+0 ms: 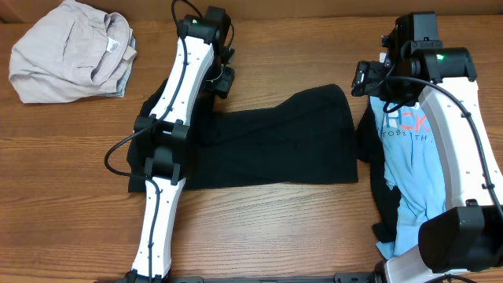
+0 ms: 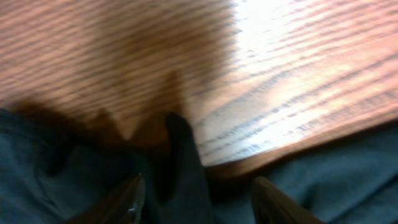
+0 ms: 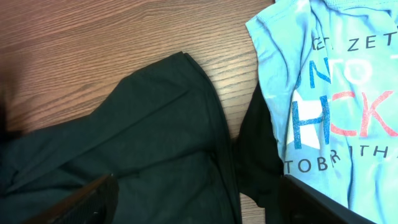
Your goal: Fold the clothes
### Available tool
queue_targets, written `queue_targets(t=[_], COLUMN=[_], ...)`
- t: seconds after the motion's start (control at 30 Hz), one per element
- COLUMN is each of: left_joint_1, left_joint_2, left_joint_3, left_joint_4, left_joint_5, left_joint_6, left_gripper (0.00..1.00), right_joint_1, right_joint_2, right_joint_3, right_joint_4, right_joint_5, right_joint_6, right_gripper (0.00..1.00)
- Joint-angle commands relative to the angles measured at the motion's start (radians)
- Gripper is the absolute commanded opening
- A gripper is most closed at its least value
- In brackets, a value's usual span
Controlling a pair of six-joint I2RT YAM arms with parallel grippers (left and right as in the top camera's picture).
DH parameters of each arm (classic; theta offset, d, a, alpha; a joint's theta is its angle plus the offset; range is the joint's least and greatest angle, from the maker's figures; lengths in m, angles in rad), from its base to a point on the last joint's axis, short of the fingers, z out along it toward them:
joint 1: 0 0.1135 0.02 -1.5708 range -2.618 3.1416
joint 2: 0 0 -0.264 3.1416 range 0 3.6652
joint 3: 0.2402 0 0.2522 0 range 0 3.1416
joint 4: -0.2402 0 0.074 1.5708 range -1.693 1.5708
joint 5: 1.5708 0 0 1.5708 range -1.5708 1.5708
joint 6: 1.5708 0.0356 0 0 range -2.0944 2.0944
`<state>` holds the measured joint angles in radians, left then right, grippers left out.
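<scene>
Folding looks barely begun: black garment [image 1: 275,145] lies spread at the middle of the desk [image 1: 299,47]. Left hand [image 2: 199,186], jaws apart, straddles a raised pinch at its far-left corner. Right hand [image 3: 199,183] hovers open above the far-right edge. Next, I judge, the left hand alone must close on the cloth and pull it toward the far side.

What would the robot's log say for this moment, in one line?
task: fold clothes | left gripper: open, at black garment edge | right gripper: open | blue T-shirt: crumpled, right side
</scene>
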<state>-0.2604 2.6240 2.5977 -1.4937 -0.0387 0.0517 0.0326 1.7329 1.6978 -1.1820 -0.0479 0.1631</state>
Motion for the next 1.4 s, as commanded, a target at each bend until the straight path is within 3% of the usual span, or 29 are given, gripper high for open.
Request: queue_targets(t=[0.0, 0.43, 0.63, 1.13, 1.37], left_joint_1=[-0.002, -0.005, -0.002, -0.001, -0.001], left_joint_2=[0.022, 0.022, 0.022, 0.005, -0.034], left_joint_3=[-0.011, -0.133, -0.121, 0.534, 0.544], left_joint_4=[0.01, 0.029, 0.024, -0.077, -0.069], left_joint_5=[-0.046, -0.051, -0.092, -0.126, -0.127], left_joint_6=[0.001, 0.032, 0.026, -0.101, -0.112], left_gripper=[0.59, 0.48, 0.04, 0.04, 0.04], right_joint_1=[0.0, 0.0, 0.0, 0.0, 0.0], right_joint_2=[0.011, 0.011, 0.011, 0.071, 0.184], right_joint_3=[-0.003, -0.003, -0.003, -0.003, -0.003], right_joint_4=[0.003, 0.003, 0.01, 0.211, 0.343], right_joint_5=[0.001, 0.002, 0.002, 0.001, -0.01], right_joint_6=[-0.004, -0.004, -0.004, -0.028, -0.061], right_gripper=[0.85, 0.85, 0.85, 0.84, 0.84])
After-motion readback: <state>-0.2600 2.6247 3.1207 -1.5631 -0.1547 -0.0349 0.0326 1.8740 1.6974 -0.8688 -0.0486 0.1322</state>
